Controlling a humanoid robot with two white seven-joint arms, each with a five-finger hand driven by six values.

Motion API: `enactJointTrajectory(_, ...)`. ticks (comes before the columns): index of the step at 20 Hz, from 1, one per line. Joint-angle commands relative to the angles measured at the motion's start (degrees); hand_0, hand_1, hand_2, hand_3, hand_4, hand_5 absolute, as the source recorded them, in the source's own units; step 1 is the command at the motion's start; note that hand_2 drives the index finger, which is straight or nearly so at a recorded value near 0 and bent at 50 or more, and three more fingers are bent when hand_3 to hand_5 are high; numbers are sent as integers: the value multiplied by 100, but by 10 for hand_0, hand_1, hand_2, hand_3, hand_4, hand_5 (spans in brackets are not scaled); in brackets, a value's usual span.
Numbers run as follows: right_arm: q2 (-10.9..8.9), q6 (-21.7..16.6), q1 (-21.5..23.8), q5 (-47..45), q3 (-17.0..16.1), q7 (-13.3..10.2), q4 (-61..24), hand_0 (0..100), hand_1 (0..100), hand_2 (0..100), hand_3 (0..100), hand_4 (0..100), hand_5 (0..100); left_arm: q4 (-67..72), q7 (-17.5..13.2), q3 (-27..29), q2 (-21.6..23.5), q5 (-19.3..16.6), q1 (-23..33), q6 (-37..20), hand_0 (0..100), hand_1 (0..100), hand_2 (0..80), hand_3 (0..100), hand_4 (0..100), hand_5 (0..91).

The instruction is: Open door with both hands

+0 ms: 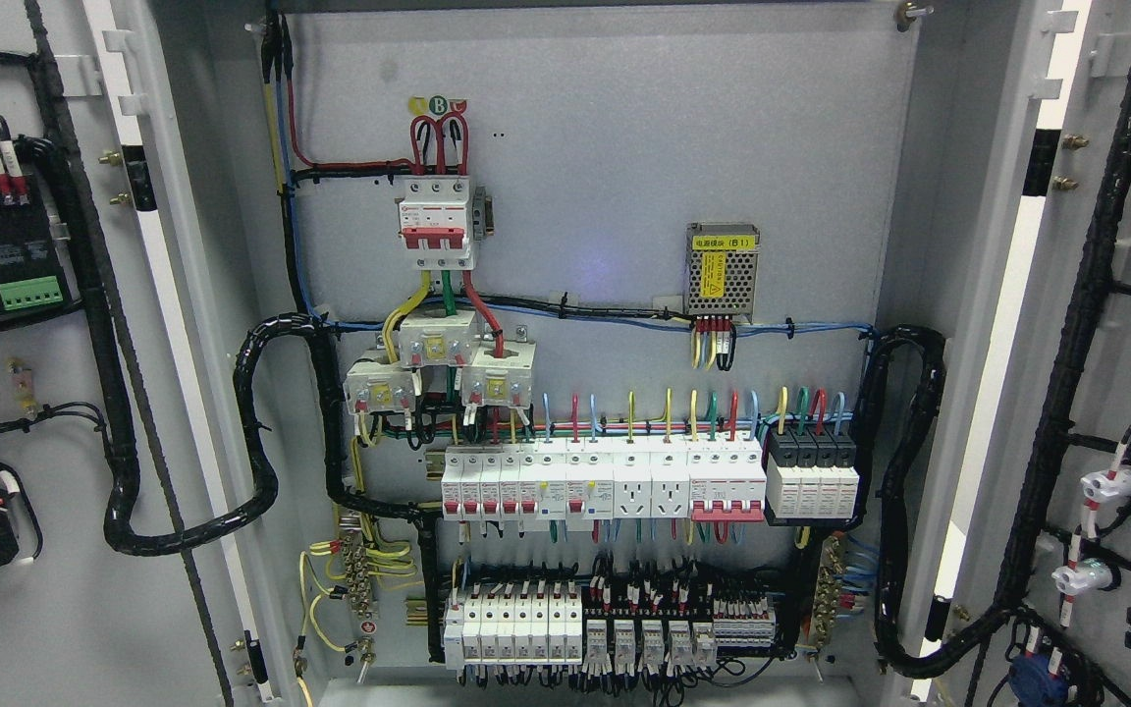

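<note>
The grey electrical cabinet stands wide open in the head view. Its left door (45, 628) is swung out to the left, with its inner face, black cable loom and mounted parts showing. The right door (1130, 373) is swung out to the right, also showing wiring and white fittings. Between them the back panel (605, 177) carries a red-and-white main breaker (438, 221), rows of white breakers (605, 486) and relays. Neither of my hands nor arms shows anywhere in the frame.
Thick black cable bundles (256, 432) loop from the cabinet to each door. A small metal power supply (722, 270) sits at the panel's upper right. Terminal strips (615, 628) line the bottom. Door hinges and frame posts stand at both sides.
</note>
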Motion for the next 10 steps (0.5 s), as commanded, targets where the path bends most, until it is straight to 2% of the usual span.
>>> enactJointTrajectory(1, 414, -369, 665, 27, 457, 39, 1050, 0, 0, 0, 0, 0, 0, 2142, -36, -224, -447, -149, -75, 25, 0, 0, 0, 0, 32, 0)
enactJointTrajectory(5, 475, -360, 640, 27, 799, 48, 2060, 0, 0, 0, 0, 0, 0, 3178, -36, -215, -613, -220, -233, 25, 0, 0, 0, 0, 33, 0)
enactJointTrajectory(7, 659, -360, 561, 27, 861, 48, 2587, 0, 0, 0, 0, 0, 0, 3706, -36, -198, -710, -255, -339, 43, 0, 0, 0, 0, 33, 0)
enactJointTrajectory(10, 975, -351, 210, 44, 861, 30, 3352, 0, 0, 0, 0, 0, 0, 4348, -36, -189, -842, -255, -506, 51, 0, 0, 0, 0, 33, 0)
